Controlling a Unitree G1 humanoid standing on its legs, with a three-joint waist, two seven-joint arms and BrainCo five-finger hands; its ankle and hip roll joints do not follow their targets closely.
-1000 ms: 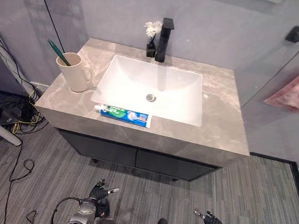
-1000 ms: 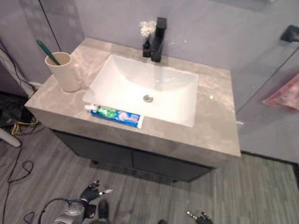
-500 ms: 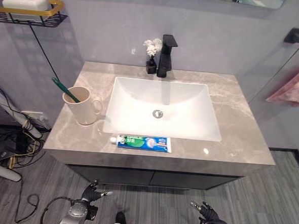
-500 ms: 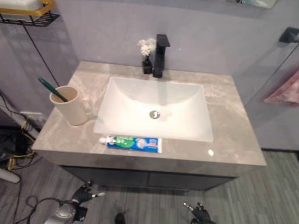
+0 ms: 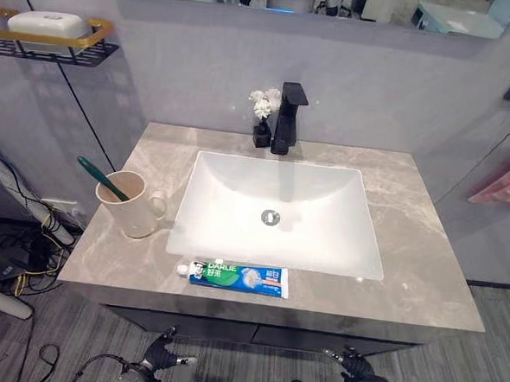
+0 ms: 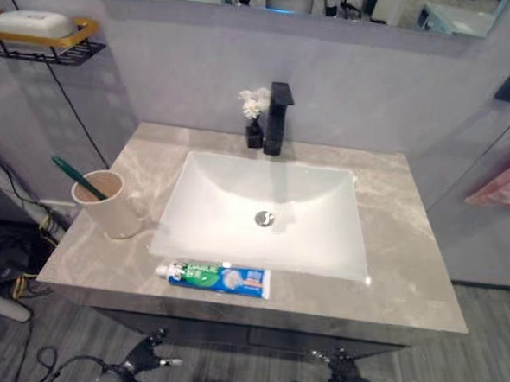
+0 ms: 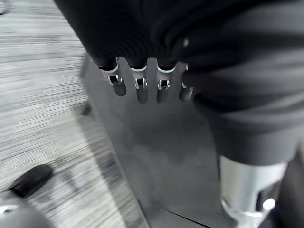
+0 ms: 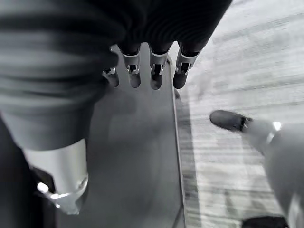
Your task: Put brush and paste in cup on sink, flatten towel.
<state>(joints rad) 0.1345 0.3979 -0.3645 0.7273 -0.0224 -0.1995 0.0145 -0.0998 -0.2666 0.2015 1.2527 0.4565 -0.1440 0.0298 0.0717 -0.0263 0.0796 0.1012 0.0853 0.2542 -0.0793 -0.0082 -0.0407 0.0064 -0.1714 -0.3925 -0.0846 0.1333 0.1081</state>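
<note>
Toothpaste tube (image 5: 237, 276) lying flat on the front strip of the grey marble surface (image 5: 424, 253), just before the white basin (image 5: 279, 214), its cap end pointing toward the cup side. Green toothbrush (image 5: 94, 170) standing tilted in the cream cup (image 5: 131, 205), which rests on the surface to the left of the basin. Black tap (image 5: 287, 115) and a small vase of white flowers (image 5: 262, 113) stand side by side behind the basin. Pink towel (image 5: 508, 182) hangs at the right edge, well apart from the basin. Left robot hand (image 7: 142, 83) and right robot hand (image 8: 147, 71) both hang low in front of the dark cabinet (image 7: 156, 156), fingers relaxed and straight, grasping nothing. A soap bar (image 5: 47, 24) sits on a wall shelf (image 5: 39, 46) at upper left.
</note>
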